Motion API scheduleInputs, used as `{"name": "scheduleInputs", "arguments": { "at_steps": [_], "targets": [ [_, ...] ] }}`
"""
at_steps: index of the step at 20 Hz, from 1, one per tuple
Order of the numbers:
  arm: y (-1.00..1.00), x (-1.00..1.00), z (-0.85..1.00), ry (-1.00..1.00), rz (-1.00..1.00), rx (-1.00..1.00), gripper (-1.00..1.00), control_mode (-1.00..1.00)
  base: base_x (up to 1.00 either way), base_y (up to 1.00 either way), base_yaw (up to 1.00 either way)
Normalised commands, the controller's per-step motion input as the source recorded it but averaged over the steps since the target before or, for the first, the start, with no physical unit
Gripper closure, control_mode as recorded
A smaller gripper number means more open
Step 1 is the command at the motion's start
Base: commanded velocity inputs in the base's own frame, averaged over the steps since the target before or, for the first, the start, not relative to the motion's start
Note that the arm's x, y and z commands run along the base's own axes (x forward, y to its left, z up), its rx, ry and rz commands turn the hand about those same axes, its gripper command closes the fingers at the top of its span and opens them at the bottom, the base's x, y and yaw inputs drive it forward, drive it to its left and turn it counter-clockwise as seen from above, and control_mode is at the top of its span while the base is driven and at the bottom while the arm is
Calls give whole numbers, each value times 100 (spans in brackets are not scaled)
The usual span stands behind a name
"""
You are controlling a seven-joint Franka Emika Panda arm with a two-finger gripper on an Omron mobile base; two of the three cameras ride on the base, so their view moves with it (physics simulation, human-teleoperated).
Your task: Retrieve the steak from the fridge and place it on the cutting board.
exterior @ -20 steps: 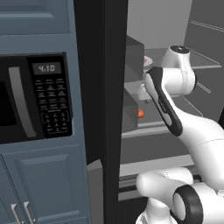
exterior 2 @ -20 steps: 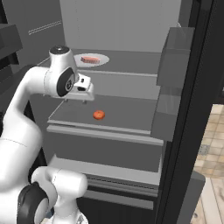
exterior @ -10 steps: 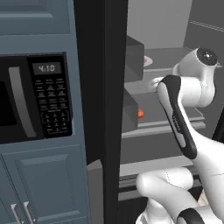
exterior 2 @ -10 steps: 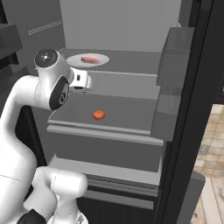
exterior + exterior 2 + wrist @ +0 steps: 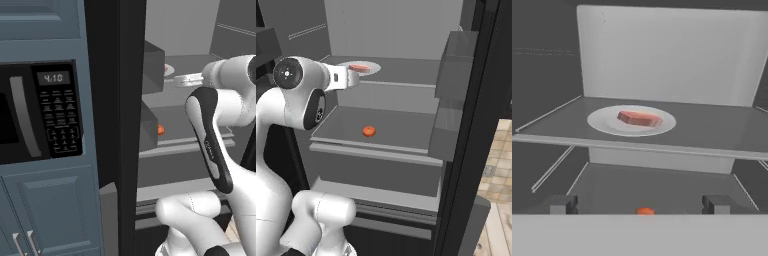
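The steak (image 5: 639,118) is seen on a white plate (image 5: 602,121) on the fridge (image 5: 406,30) shelf; the gripper (image 5: 637,204) is held wide open, empty.

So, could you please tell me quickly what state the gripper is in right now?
Gripper: open and empty, fingers spread wide, facing the steak on its plate.

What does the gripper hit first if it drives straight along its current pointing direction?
Probably the front edge of the upper fridge shelf, which sits dead ahead of the open gripper. The steak on its white plate lies slightly higher; depth is uncertain.
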Motion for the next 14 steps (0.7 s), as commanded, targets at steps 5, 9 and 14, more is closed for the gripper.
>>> {"name": "scheduleInputs", "arguments": {
  "at_steps": [5, 9, 14],
  "targets": [
    [0, 3, 53, -10, 0, -4, -100, -100, 0, 0, 0],
    [-3, 21, 0, 2, 0, -1, -100, -100, 0, 0, 0],
    [-1, 29, 0, 0, 0, 0, -100, -100, 0, 0, 0]
  ]
}}
